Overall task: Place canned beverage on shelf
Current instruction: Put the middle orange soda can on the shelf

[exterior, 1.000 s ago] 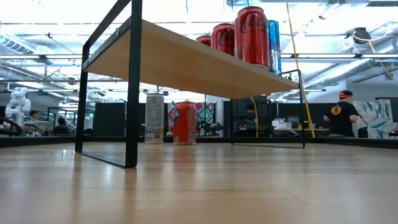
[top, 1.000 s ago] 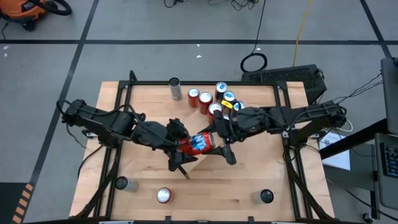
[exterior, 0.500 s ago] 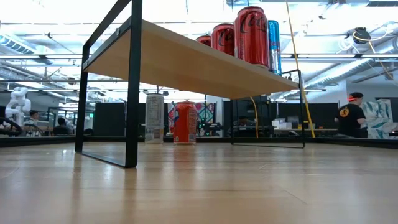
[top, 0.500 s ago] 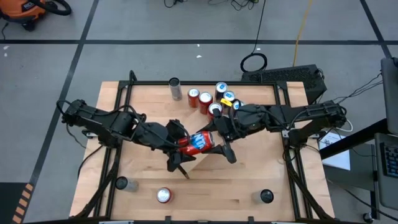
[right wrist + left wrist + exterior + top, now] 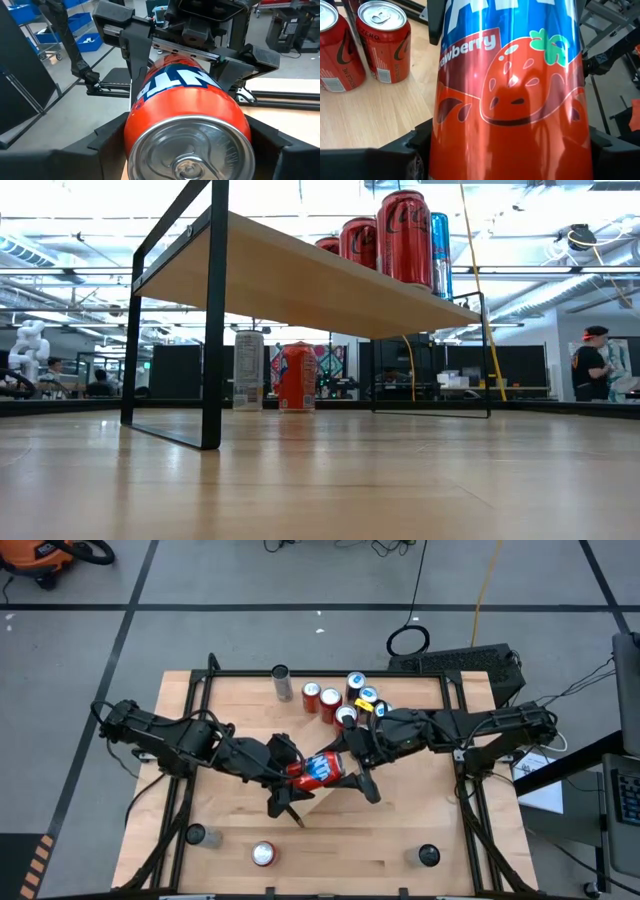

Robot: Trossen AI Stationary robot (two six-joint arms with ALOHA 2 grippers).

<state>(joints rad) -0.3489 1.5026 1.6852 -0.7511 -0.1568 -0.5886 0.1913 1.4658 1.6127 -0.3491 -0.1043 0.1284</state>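
Note:
A red-and-blue strawberry drink can (image 5: 318,768) hangs on its side between my two grippers, above the middle of the light-wood shelf (image 5: 240,705). My left gripper (image 5: 292,772) comes from the table's left and is shut on the can's bottom half (image 5: 510,100). My right gripper (image 5: 348,766) comes from the right and is shut on the end with the pull tab (image 5: 187,150). Several red and blue cans (image 5: 330,705) stand upright on the shelf's far part, also seen in the low view (image 5: 405,235). My left gripper pinches the can's side wall near its bottom end (image 5: 445,150) between its two fingers (image 5: 135,55). The fingers reach in roughly level from the table's left and lie along the can. The can is clear of the shelf, on its side. My right gripper pinches the can's side wall just behind the top rim (image 5: 135,135), one finger (image 5: 107,142) on each side. The fingers come roughly level from the table's right, along the can. The lid faces back toward this wrist.
Two red Zero cans (image 5: 382,40) stand on the shelf close beyond the held can. A silver can (image 5: 282,682) stands at the far edge. Three cans (image 5: 263,855) stand on the table near its front edge. Under the shelf, the low view shows a white can (image 5: 248,370) and an orange can (image 5: 296,377).
Both arms have kept their place with the can between them. In the room behind the table a person has walked toward the right.

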